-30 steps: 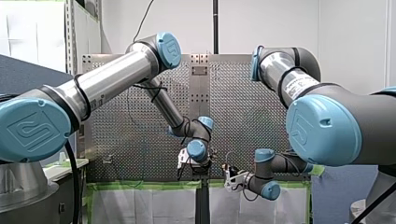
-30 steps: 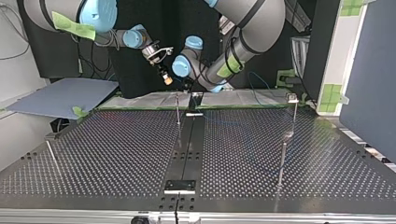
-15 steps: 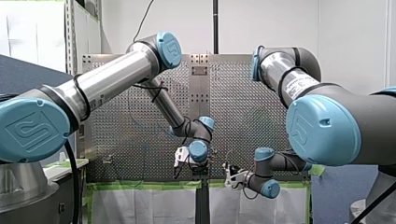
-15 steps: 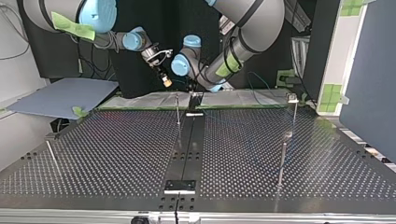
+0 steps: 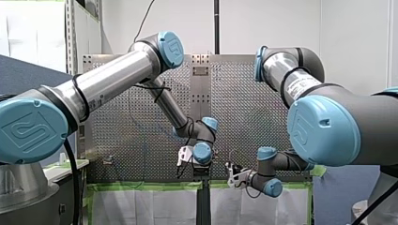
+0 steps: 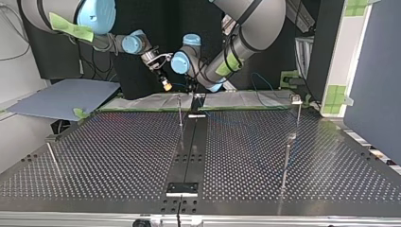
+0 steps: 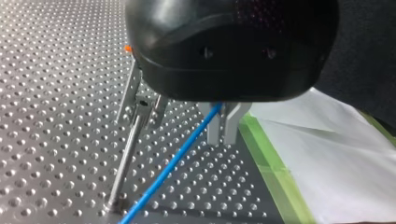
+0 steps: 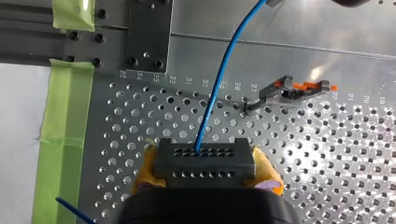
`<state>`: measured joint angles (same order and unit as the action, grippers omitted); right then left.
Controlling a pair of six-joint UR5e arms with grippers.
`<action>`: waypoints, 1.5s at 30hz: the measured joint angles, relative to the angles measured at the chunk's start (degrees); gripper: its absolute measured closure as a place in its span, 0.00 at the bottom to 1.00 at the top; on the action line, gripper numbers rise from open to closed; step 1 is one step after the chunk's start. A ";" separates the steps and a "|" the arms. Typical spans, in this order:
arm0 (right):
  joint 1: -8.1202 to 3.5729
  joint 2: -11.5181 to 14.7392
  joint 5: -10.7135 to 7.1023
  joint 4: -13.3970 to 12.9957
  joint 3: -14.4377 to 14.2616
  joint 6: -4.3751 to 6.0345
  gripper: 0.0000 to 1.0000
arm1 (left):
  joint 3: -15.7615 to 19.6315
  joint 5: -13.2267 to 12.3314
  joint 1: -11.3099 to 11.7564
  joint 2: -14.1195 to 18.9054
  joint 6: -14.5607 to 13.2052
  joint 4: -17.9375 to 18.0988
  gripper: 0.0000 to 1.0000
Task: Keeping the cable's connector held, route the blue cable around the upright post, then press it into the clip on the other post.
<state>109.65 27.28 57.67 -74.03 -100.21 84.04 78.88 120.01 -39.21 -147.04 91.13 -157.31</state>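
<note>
Perforated tabletop (image 6: 118, 142) stretches below both arms, which work near its far edge in the top view. Your right jaws pinch the black connector (image 8: 204, 161) between yellow pads (image 8: 265, 169), and the blue cable (image 8: 223, 72) runs straight out ahead of it. Your left jaws are pressed together on that cable further along, just beside a clip-topped post (image 7: 127, 154). Watch the tension. A hard pull around a post would likely twist the connector in the pads. It could also let the cable slip through the metal fingers (image 7: 229, 128) and snag the clip (image 7: 142, 105).
</note>
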 joint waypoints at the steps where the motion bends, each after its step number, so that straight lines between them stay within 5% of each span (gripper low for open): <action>1: -0.10 0.01 -0.19 0.00 0.07 0.00 1.00 | 0.00 0.00 -0.06 0.01 -0.45 0.21 0.92; 11: -1.18 1.58 -2.58 0.38 0.64 0.02 1.00 | -0.01 -0.17 -0.26 -0.02 -2.06 1.11 0.92; 21: -1.62 3.74 -3.15 1.62 1.05 0.74 1.00 | -0.03 -1.13 -0.28 0.03 -3.31 1.85 0.92; 33: -1.75 3.80 -3.17 1.68 2.00 2.02 1.00 | -0.01 -2.65 0.02 0.06 -1.84 1.77 0.92; 45: -1.74 3.77 -3.18 2.24 3.67 2.92 1.00 | -0.03 -5.40 1.03 0.06 -0.07 5.98 0.92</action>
<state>107.91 31.05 54.50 -71.79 -96.54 86.97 78.85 114.61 -38.18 -146.98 91.06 -151.33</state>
